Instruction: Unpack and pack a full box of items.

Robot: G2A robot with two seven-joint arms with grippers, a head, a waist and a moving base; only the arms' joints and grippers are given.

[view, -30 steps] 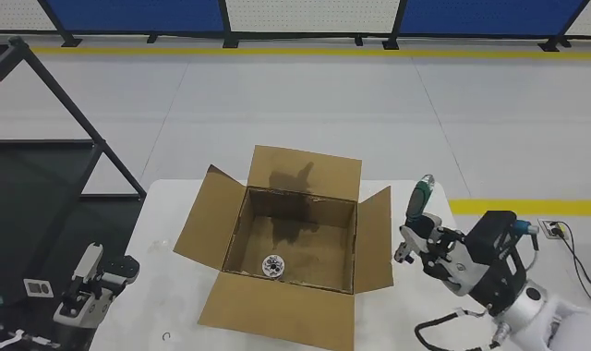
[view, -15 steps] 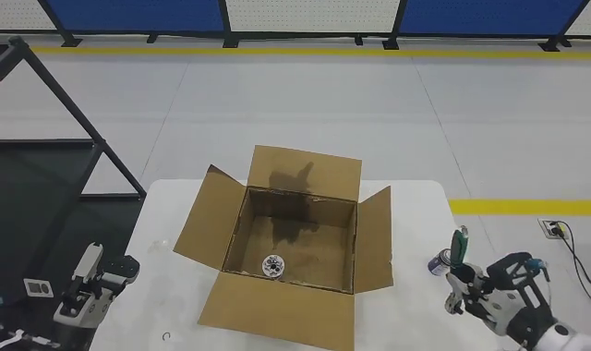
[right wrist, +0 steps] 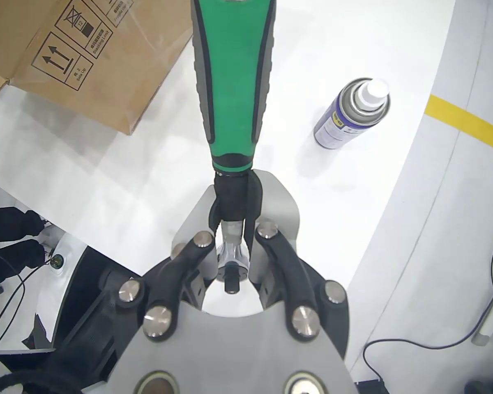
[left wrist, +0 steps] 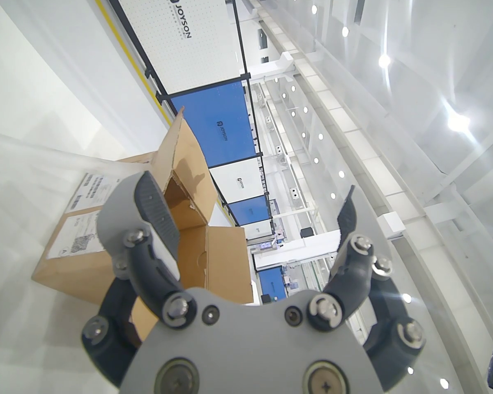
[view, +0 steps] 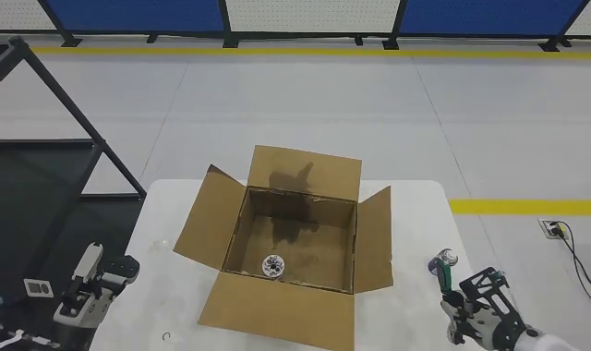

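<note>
Right hand [right wrist: 232, 211] has drawn back from the box [view: 374, 245], right of it now, pinching a green-handled ratchet [right wrist: 232, 63] near the upright spray can [right wrist: 351, 112]; left hand [left wrist: 248, 190], left of the box, spread.

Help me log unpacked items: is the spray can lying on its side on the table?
No, the spray can stands upright on the table, cap up, apart from the box.
</note>
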